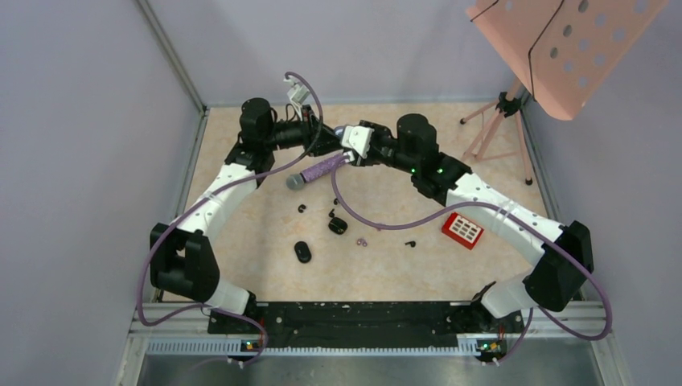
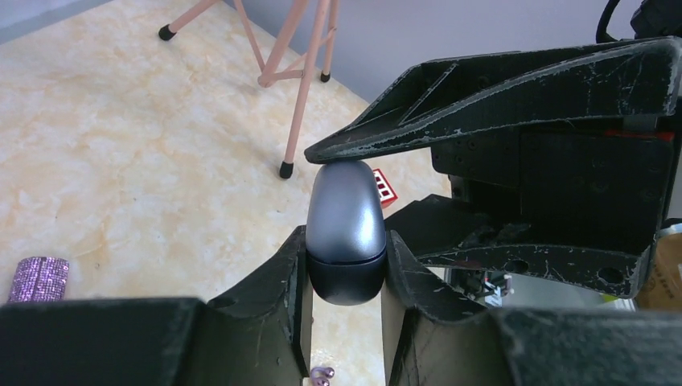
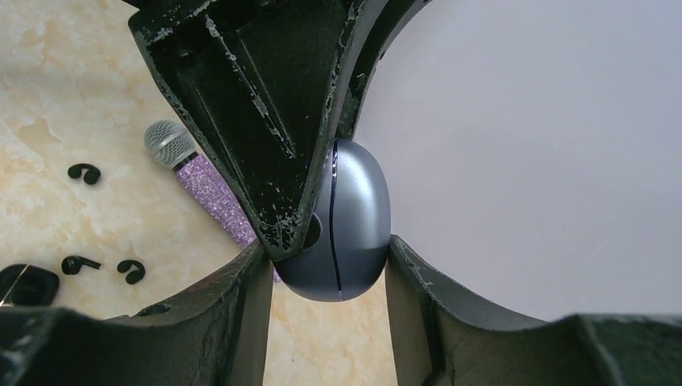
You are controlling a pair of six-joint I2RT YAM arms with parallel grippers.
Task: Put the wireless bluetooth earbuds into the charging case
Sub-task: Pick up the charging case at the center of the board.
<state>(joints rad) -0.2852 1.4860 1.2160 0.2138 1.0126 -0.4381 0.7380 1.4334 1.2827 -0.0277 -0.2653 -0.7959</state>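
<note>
A grey oval charging case is shut and held in the air over the back of the table. My left gripper is shut on its dark lower half. My right gripper closes on the same case from the other side, with one of its fingers on the case's top. In the top view the two grippers meet at the case. Black earbuds and the lilac pair lie loose on the table. The lilac pair also shows in the left wrist view.
A purple glitter microphone lies under the grippers. An open black case and a closed black case sit mid-table. A red block lies at the right. A pink music stand stands at the back right.
</note>
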